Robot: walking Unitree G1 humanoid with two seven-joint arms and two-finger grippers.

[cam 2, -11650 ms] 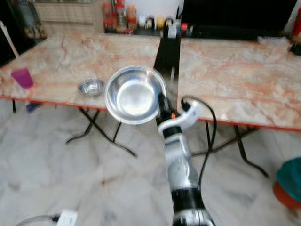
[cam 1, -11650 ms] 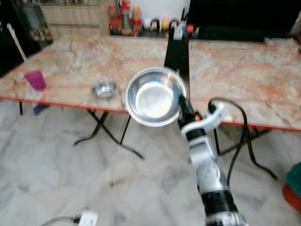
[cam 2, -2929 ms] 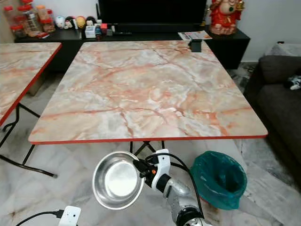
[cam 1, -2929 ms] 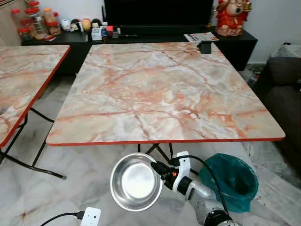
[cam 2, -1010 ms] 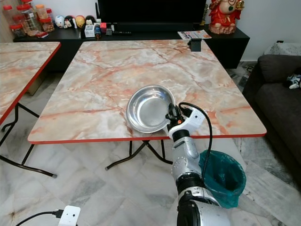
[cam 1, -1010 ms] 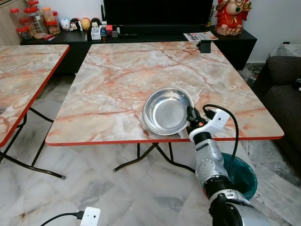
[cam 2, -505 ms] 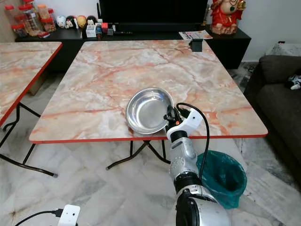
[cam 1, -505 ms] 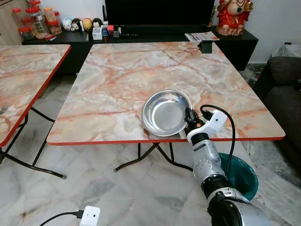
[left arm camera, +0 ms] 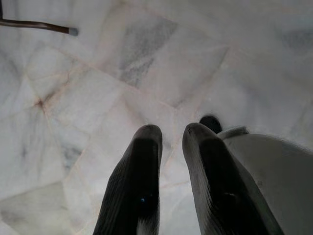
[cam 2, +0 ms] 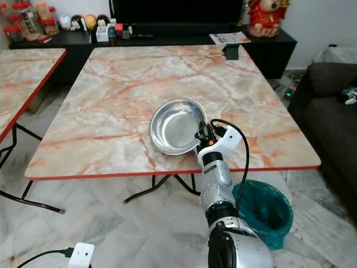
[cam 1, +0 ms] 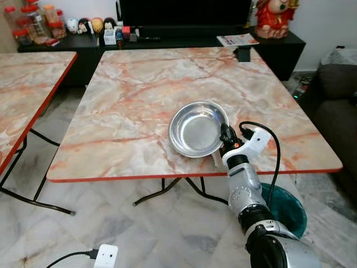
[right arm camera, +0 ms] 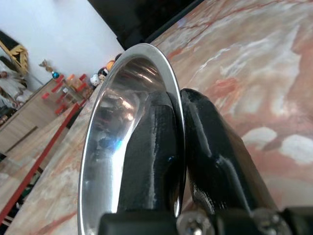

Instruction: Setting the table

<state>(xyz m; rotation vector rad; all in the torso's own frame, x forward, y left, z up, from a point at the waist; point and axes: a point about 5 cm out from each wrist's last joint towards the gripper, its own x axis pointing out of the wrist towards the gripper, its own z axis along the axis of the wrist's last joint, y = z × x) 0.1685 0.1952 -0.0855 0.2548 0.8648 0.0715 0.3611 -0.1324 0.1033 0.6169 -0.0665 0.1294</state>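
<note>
Shiny round steel bowl [cam 1: 198, 129] now is held at the pink-veined marble table with the red edge [cam 1: 128, 84], over its near half, right of centre. Half a second back it stood a touch nearer the near edge; a few seconds back I was carrying it below table height, over the floor. So the carry is still going on and I judge we are not yet at the set-down. I cannot tell whether the base is touching the top or clear of it.

Bowl is round, so no true long axis. Its mouth faces up and tips slightly toward me and to the right, far-left rim a little higher. In the right wrist view the rim [right arm camera: 142, 73] runs edge-on between the fingers.

Right gripper [cam 1: 226, 139] is clamped on the bowl's near-right rim, one black finger inside the wall, one outside. Its silver arm reaches up from the near edge, cable looping to the right.

Left gripper [left arm camera: 171, 142] hangs idle over the pale marble floor [left arm camera: 98, 88], fingers slightly apart, nothing between them.

Beyond: a teal bin [cam 1: 287, 204] under the near-right corner, a second marble table [cam 1: 28, 84] at left.
</note>
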